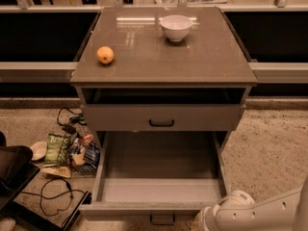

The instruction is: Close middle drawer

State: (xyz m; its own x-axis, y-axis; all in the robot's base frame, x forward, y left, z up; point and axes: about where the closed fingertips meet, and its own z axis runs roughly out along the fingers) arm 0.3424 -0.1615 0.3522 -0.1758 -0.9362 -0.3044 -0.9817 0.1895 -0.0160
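The middle drawer (161, 186) is pulled far out of the grey cabinet, showing its long plain grey interior. Its low front panel (149, 209) and small black loop handle (162, 220) are at the bottom edge of the view. Above it is a shut drawer with a taller front (161, 117). My white arm (240, 213) comes in at the bottom right, just right of the open drawer's front corner. The gripper itself is below the bottom edge, out of view.
An orange (105, 55) and a white bowl (176, 27) sit on the cabinet top (192, 57). Snack bags (65, 150), a white dish (37, 150) and black cables (55, 196) lie on the floor at the left. A low ledge (33, 71) runs behind.
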